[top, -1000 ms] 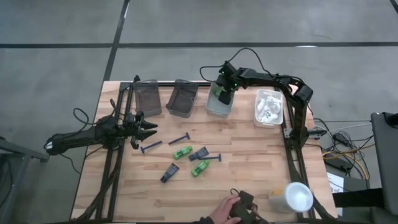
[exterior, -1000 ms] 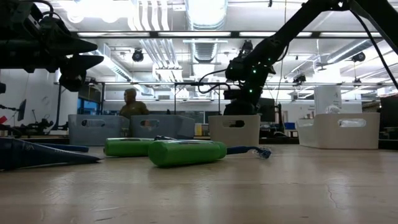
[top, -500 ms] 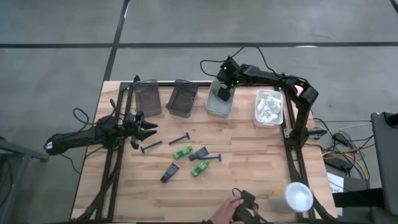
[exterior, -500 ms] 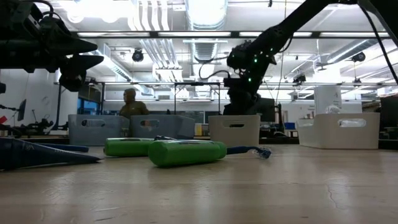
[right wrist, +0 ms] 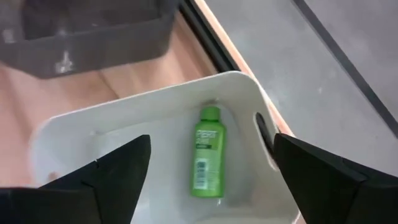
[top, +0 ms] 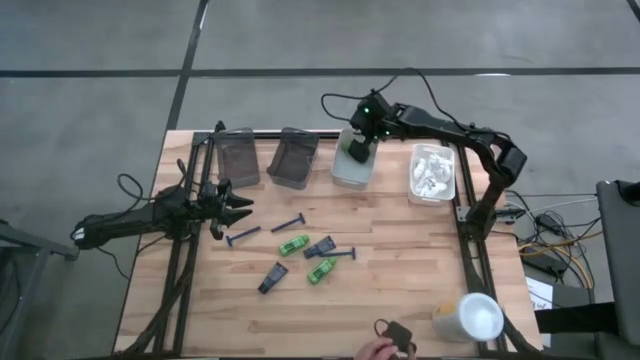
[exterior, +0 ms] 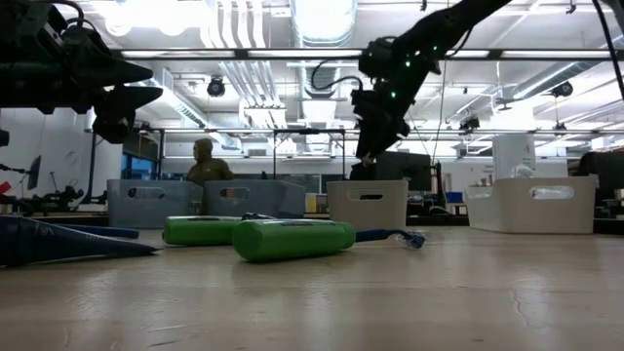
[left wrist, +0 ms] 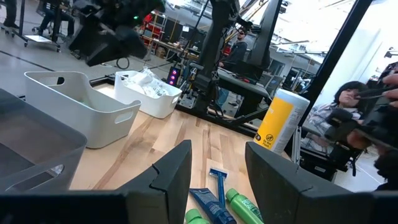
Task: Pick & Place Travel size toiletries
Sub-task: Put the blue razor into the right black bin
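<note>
My right gripper hangs open and empty above the white bin at the table's far edge. A bright green little bottle lies flat on that bin's floor. My left gripper is open and empty, held above the table's left part. Two green packs, dark blue razors and small dark blue pieces lie flat on the table's middle. White crinkly packets lie in the clear bin.
Two grey bins stand at the far edge, left of the white bin. The clear bin stands at the far right. A large white cup stands at the near right. A person's hand shows at the near edge.
My right gripper has risen above the white bin and gone a little toward the table's far edge. The person's hand at the near edge has drawn back toward that edge.
</note>
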